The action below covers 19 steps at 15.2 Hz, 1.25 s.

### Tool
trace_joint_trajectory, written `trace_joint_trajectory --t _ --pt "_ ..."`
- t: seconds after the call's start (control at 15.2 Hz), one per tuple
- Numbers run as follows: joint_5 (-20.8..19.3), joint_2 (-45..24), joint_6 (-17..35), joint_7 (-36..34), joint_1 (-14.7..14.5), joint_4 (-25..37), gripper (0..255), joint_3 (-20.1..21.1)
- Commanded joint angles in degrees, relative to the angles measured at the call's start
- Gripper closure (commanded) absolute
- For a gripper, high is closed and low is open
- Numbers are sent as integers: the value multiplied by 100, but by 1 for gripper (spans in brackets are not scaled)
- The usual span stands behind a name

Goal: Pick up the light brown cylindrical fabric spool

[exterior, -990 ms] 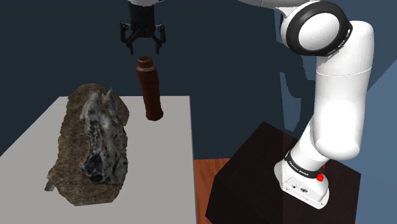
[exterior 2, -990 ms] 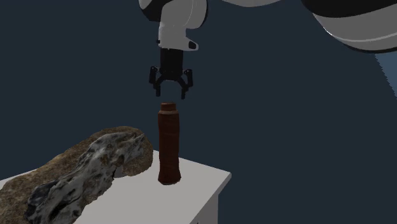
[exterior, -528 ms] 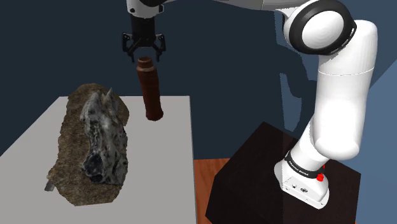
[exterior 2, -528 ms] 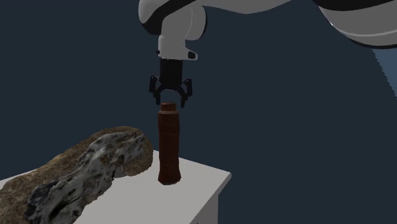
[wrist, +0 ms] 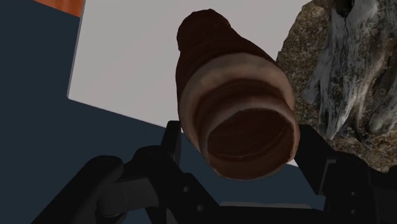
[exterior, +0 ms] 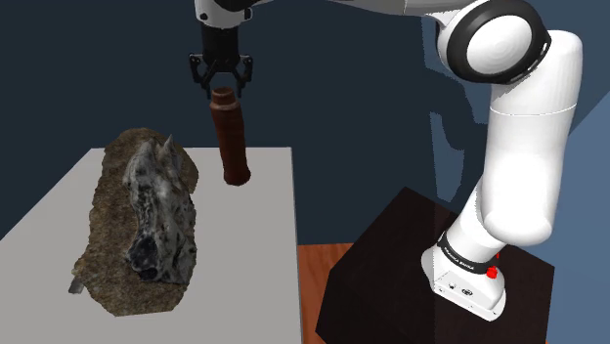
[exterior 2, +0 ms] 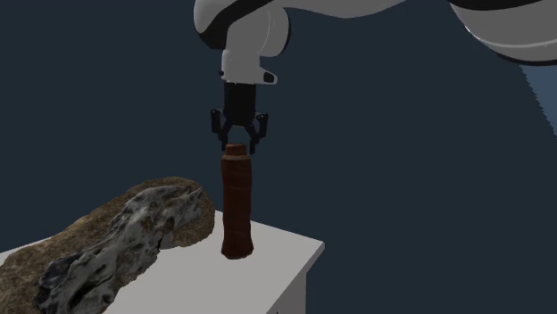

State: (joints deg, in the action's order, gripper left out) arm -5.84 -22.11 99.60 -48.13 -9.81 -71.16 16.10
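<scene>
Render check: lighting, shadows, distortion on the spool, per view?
Shoulder view: dim; the spool reads dark reddish brown, soft shadow-like patch on the wall. Second exterior view: flat dark backdrop, no glare. Wrist view: strong foreshortening, the spool's top rim looms large inside the open gripper.

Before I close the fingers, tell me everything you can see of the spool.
The spool is a tall reddish-brown cylinder with a slightly narrower neck on top and a flared foot. The wrist view shows its top end hollow. It stands upright near a corner of the white table, apart from the mottled rock-like lump beside it. The open gripper straddles its top, a finger on each side; contact cannot be confirmed.
</scene>
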Motion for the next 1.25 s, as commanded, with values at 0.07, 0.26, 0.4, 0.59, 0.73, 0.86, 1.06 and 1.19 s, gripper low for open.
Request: trace_joint_trajectory --t 0.07,0.26,0.4,0.59,0.73,0.86,1.06,1.19 --pt "-3 -47 -21 17 3 48 255 -5" --pt "-23 -125 -297 17 -33 402 255 -3" --pt "-40 -193 -491 16 -62 662 255 -4" --pt "-75 -322 -802 15 -117 1102 255 -6" --pt "-104 -433 -1028 15 -163 1438 255 -9" --pt "-141 -571 -1275 17 -220 1823 255 -15" --pt "-216 -865 -1715 25 -340 2560 255 -33" --pt "-219 -881 -1739 26 -348 2600 255 -36"
